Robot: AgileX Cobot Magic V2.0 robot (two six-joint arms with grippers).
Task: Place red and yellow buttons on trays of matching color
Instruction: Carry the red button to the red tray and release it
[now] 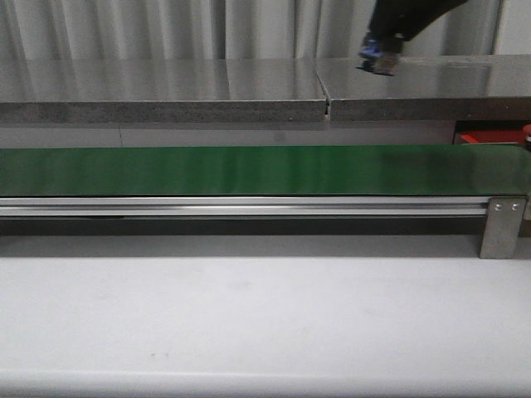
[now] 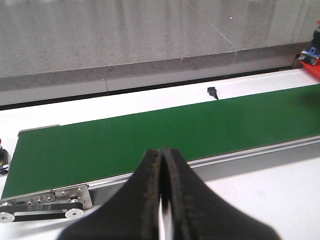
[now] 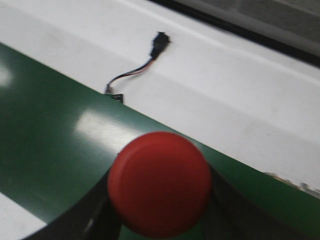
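Note:
A round red button (image 3: 159, 182) sits between the dark fingers (image 3: 95, 212) of my right gripper (image 3: 160, 202), which is shut on it. It hangs over the far side of the green conveyor belt (image 3: 55, 145). My left gripper (image 2: 161, 155) is shut with nothing in it, over the white table just in front of the belt (image 2: 150, 135). A red edge, probably the red tray (image 1: 489, 137) (image 2: 314, 69), shows beyond the belt's right end. No yellow button or yellow tray is in view.
The belt (image 1: 249, 170) runs across the table with a metal rail and an end bracket (image 1: 502, 225). A small black plug on a thin wire (image 3: 152, 50) (image 2: 212, 92) lies on the white strip behind the belt. Beyond is a grey stone ledge (image 1: 166, 87). A dark arm part (image 1: 382, 46) hangs at top right.

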